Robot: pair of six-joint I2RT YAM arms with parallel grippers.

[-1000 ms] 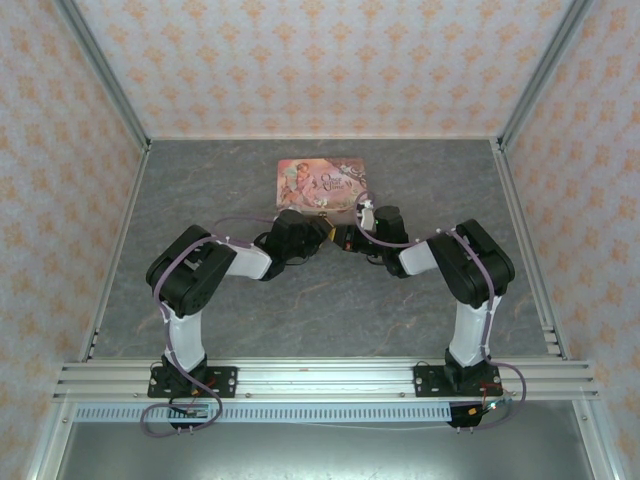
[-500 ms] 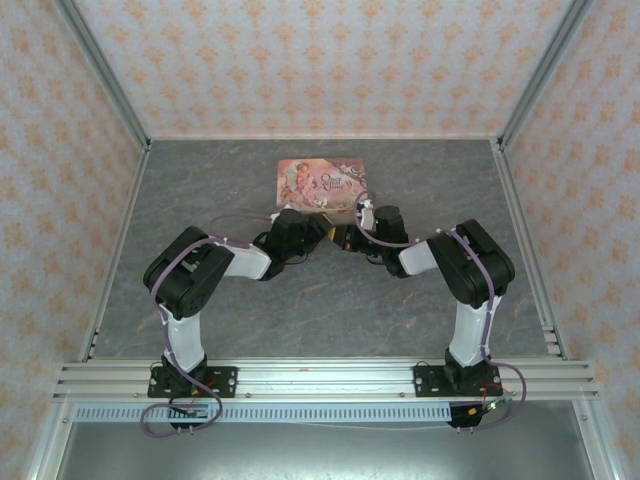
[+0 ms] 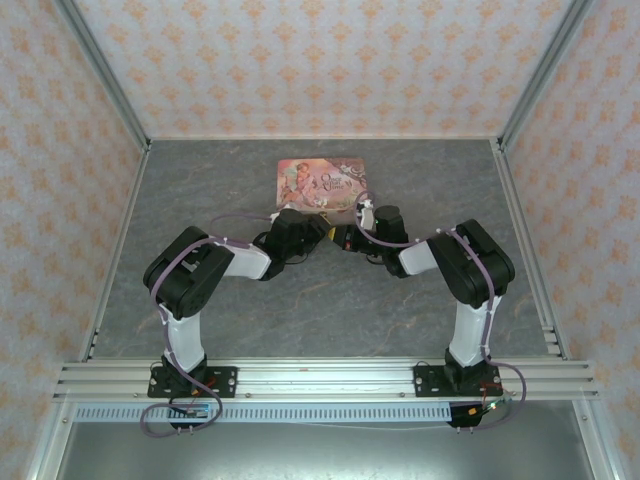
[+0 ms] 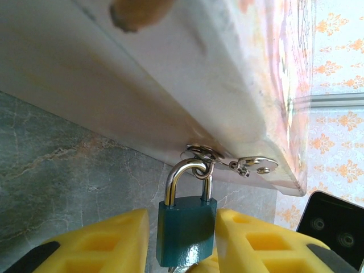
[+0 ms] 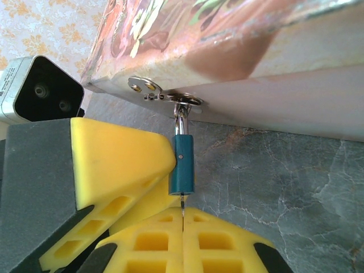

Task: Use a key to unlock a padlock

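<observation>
While shackled, padlock (image 4: 186,227) between left jaws

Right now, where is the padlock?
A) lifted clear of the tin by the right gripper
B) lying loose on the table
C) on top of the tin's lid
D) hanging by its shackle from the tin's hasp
D: the padlock hangs by its shackle from the hasp ring on the pink tin, its body between the yellow fingers of the left gripper, with the key at its base.
</observation>
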